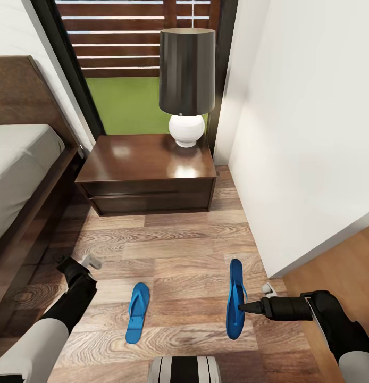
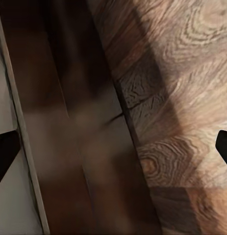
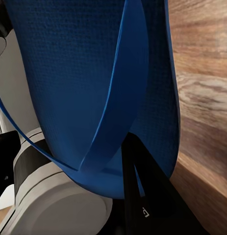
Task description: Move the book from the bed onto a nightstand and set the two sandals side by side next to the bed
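Two blue sandals show: one sandal (image 1: 137,312) lies on the floor on the bed's side, the other sandal (image 1: 235,299) on the wall's side. One nightstand (image 1: 147,173) stands by the window, with two drawer fronts. One lamp (image 1: 186,85) sits on it. One bed (image 1: 19,175) shows. Two robot arms reach into the head view, one left arm (image 1: 67,303) and one right arm (image 1: 312,314).

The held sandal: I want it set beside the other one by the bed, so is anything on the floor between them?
Nothing visible. Bare wood floor separates the sandal in the right gripper from the other sandal, which lies flat nearer the bed.
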You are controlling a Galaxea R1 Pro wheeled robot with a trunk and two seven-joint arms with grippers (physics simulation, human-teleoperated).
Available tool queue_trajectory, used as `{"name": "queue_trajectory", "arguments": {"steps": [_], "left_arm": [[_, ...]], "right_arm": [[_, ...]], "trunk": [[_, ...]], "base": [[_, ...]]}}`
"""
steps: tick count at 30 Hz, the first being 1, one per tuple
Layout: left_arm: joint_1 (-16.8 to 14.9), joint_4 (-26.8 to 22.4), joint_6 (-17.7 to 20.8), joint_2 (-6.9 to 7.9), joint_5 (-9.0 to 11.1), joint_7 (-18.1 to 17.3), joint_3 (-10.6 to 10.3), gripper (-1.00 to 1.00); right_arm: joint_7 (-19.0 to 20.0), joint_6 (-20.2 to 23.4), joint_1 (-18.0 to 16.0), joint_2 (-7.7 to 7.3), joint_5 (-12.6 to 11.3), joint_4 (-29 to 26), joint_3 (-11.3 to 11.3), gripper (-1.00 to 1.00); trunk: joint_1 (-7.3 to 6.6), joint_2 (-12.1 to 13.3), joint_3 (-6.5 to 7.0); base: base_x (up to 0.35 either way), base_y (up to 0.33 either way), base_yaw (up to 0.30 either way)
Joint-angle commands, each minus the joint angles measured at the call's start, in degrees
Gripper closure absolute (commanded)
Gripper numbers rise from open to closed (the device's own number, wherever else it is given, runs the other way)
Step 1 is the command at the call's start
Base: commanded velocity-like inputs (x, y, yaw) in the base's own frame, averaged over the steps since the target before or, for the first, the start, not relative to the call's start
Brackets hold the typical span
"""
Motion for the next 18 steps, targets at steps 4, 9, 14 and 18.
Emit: {"name": "queue_trajectory", "arguments": {"steps": [4, 9, 14, 18], "left_arm": [[0.0, 0.0, 0.2, 0.37, -0.3, 0.1, 0.2, -1.00], [0.0, 0.2, -3.6, 3.91, -0.3, 0.2, 0.0, -1.00], [0.2, 0.3, -5.5, 4.09, -0.3, 0.3, -0.1, -1.00], [2.0, 3.2, -5.4, 1.41, -0.8, 0.3, -0.4, -1.00]], "right_arm": [[0.7, 0.9, 0.0, 0.04, 0.6, 0.0, -0.2, 1.00], [0.7, 0.8, 0.0, 0.04, 0.6, 0.0, -0.1, 1.00], [0.7, 0.8, 0.0, 0.04, 0.6, 0.0, -0.1, 1.00], [0.7, 0.8, 0.0, 0.04, 0.6, 0.0, -0.2, 1.00]], "trunk": [[-0.01, 0.0, -0.04], [-0.01, 0.0, -0.04], [-0.01, 0.0, -0.04], [-0.01, 0.0, -0.04]], "base": [[0.000, 0.000, 0.000], [0.000, 0.000, 0.000], [0.000, 0.000, 0.000], [0.000, 0.000, 0.000]]}}
